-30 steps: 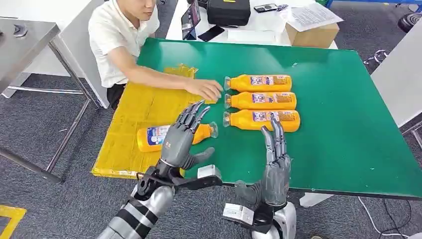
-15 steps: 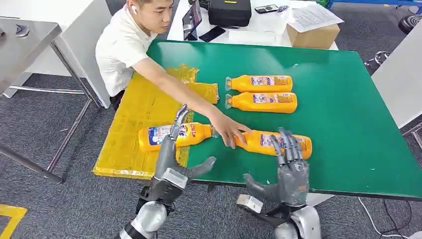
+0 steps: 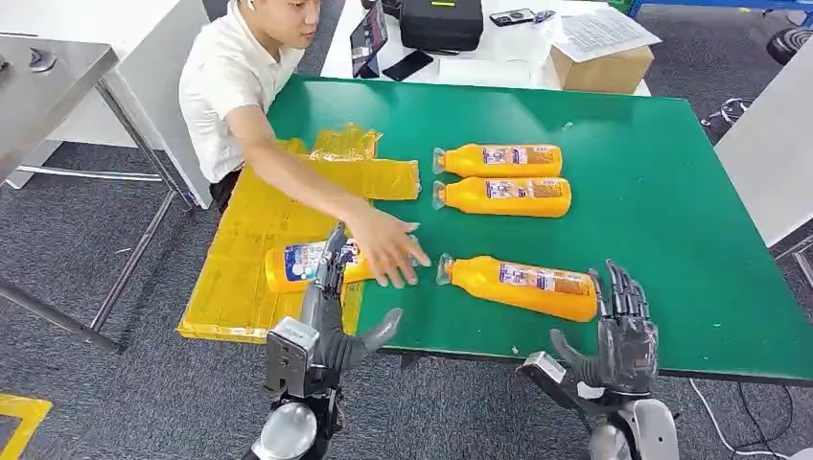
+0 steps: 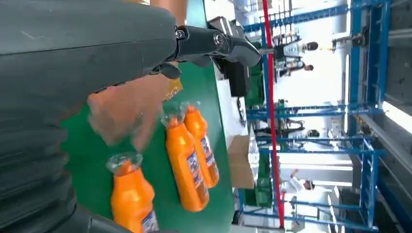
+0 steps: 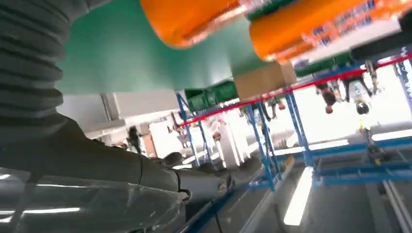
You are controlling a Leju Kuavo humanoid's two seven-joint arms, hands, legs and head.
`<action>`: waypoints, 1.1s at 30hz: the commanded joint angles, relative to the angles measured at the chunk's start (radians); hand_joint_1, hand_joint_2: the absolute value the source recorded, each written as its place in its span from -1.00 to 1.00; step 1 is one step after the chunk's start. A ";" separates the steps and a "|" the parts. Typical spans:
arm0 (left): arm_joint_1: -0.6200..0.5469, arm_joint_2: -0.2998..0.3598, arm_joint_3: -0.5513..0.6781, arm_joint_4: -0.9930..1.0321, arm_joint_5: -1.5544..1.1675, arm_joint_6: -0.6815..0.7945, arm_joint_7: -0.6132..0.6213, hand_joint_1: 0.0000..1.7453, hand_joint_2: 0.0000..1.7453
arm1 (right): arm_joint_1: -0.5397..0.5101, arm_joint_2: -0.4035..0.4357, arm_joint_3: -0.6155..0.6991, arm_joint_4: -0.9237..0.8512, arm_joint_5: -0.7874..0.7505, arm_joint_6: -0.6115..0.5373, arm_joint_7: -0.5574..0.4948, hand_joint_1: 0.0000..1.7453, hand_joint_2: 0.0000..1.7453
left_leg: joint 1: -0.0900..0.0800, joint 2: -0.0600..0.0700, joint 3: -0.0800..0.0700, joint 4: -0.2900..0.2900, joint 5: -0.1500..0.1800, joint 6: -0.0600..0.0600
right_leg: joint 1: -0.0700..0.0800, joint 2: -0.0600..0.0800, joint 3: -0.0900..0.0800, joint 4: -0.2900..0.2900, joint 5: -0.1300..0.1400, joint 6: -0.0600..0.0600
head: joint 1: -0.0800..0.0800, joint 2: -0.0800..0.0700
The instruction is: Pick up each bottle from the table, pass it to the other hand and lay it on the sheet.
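Three orange bottles lie on the green table (image 3: 671,192): two side by side at the back (image 3: 497,160) (image 3: 503,195), and one (image 3: 522,286) near the front edge. A fourth bottle (image 3: 297,264) lies on the yellow sheet (image 3: 249,220), partly hidden. My left hand (image 3: 326,316) hovers at the front edge before that bottle, fingers spread and holding nothing. My right hand (image 3: 621,331) is spread and holding nothing just right of the near bottle's base. The left wrist view has three bottles, the nearest (image 4: 131,199) close by.
A person in a white shirt (image 3: 225,86) reaches across the sheet, their hand (image 3: 388,249) over the cap end of the bottle on the sheet. Behind the table stand a cardboard box (image 3: 599,67) and a black case (image 3: 439,24). A metal table (image 3: 48,67) is at far left.
The person slid the nearest bottle toward the front edge, then drew their hand back toward the sheet. My right hand dropped back to the table's front edge and moved rightward.
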 commanded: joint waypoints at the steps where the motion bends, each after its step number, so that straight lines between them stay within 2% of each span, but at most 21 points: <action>1: -0.030 0.024 -0.097 0.041 0.022 0.019 -0.030 -1.00 1.00 | -0.231 -0.186 0.175 0.567 -0.045 0.004 0.184 -1.00 1.00 | 0.003 0.006 0.008 -0.002 -0.002 -0.002 | 0.003 0.006 0.006 -0.003 0.001 -0.002 | 0.000 0.000; 10: -0.032 0.021 -0.099 0.044 0.021 0.021 -0.029 -1.00 1.00 | -0.242 -0.186 0.184 0.575 -0.041 0.004 0.194 -1.00 1.00 | 0.001 0.002 0.004 -0.001 0.000 -0.002 | 0.001 0.002 0.003 -0.001 0.000 -0.001 | 0.000 0.000; 15: -0.035 0.023 -0.102 0.048 0.022 0.020 -0.029 -1.00 1.00 | -0.245 -0.193 0.203 0.585 -0.042 0.004 0.197 -1.00 1.00 | 0.002 0.003 0.007 -0.001 -0.001 -0.002 | 0.002 0.003 0.006 -0.001 -0.001 -0.002 | 0.000 0.000; 22: -0.032 0.034 -0.158 0.033 0.024 -0.008 -0.025 -1.00 1.00 | -0.345 -0.191 0.302 0.692 0.019 0.004 0.259 -1.00 1.00 | 0.001 0.005 0.005 -0.001 -0.001 -0.002 | 0.001 0.005 0.004 -0.001 0.000 -0.002 | 0.000 0.000; 25: -0.044 0.031 -0.159 0.042 0.026 -0.006 -0.022 -1.00 1.00 | -0.399 -0.200 0.350 0.779 0.023 0.004 0.294 -1.00 1.00 | 0.001 0.004 0.003 -0.001 0.000 -0.001 | 0.001 0.004 0.002 0.000 0.001 -0.001 | 0.000 0.000; 28: -0.032 0.046 -0.157 0.024 0.000 0.011 0.003 -1.00 1.00 | -0.443 -0.204 0.401 0.842 0.073 0.019 0.432 -1.00 1.00 | 0.002 0.005 0.006 -0.001 -0.001 -0.002 | 0.002 0.005 0.005 -0.001 0.001 -0.001 | 0.000 0.000; 31: -0.018 0.059 -0.153 -0.004 -0.028 -0.003 0.026 -1.00 1.00 | -0.474 -0.221 0.453 0.834 0.084 0.036 0.509 -1.00 1.00 | 0.001 0.004 0.004 -0.001 0.000 -0.001 | 0.001 0.004 0.003 0.000 0.001 -0.001 | 0.000 0.000; 33: -0.019 0.057 -0.153 -0.006 -0.029 -0.007 0.029 -1.00 1.00 | -0.484 -0.228 0.459 0.834 0.084 0.044 0.517 -1.00 1.00 | 0.001 0.005 0.004 -0.001 0.000 -0.001 | 0.001 0.005 0.003 0.000 0.001 -0.001 | 0.000 0.000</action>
